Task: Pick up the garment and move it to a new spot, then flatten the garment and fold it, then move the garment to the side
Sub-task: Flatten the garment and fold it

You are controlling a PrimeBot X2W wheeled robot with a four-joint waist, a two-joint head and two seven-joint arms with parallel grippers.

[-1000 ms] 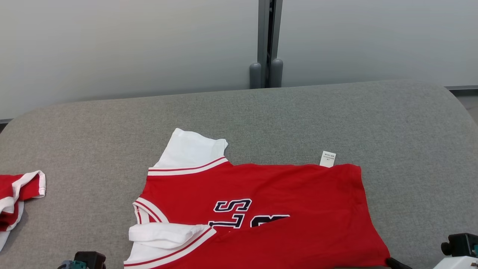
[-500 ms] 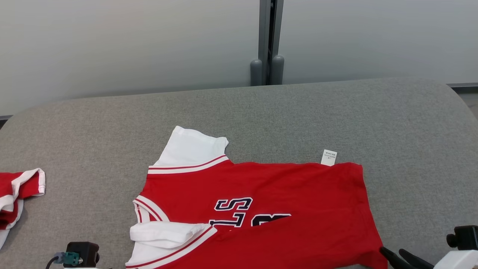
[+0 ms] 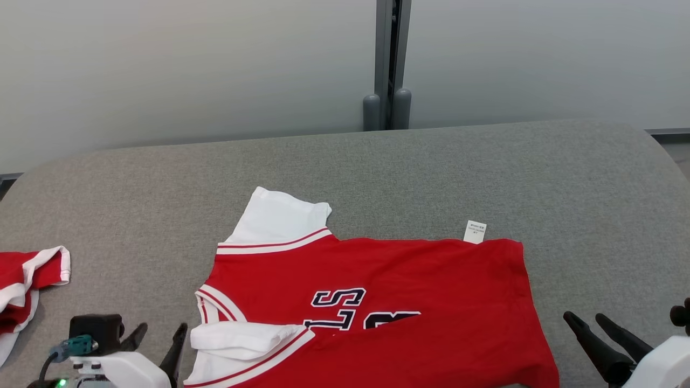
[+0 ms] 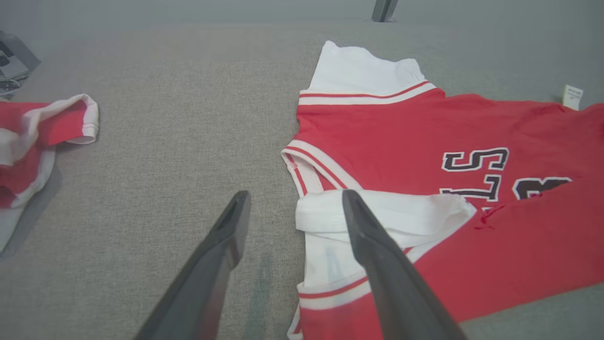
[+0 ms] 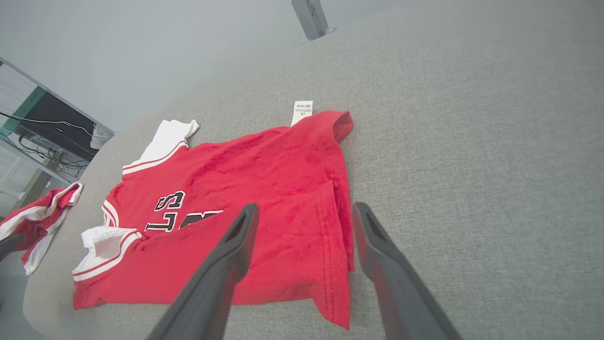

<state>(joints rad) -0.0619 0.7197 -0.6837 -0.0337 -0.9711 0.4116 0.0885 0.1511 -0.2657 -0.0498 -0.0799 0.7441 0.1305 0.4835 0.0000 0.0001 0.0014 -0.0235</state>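
A grey fabric worktop [image 3: 431, 172] runs beneath pale wall panels [image 3: 188, 64] split by a grey post [image 3: 389, 59]. The red jersey [image 3: 409, 269] lies across the lower middle of the head view. Its white sleeves are toward the left, its care label [image 3: 475, 232] pokes out at the far edge, and its near long edge is turned up over the black lettering [image 3: 337, 307].

A second ago both hands were closed, low at the frame's bottom edge. Now the left hand [image 3: 159, 337] stands at lower left, just beside the near sleeve [image 3: 237, 337], and the right hand [image 3: 585, 319] at lower right, just off the hem. Each has its fingers spread wide and holds nothing.

The fold has been let go and lies in place. I judge one fold done, with further folding and the move aside still to come. Another red-and-white garment [image 3: 27, 280] sits at the left edge.
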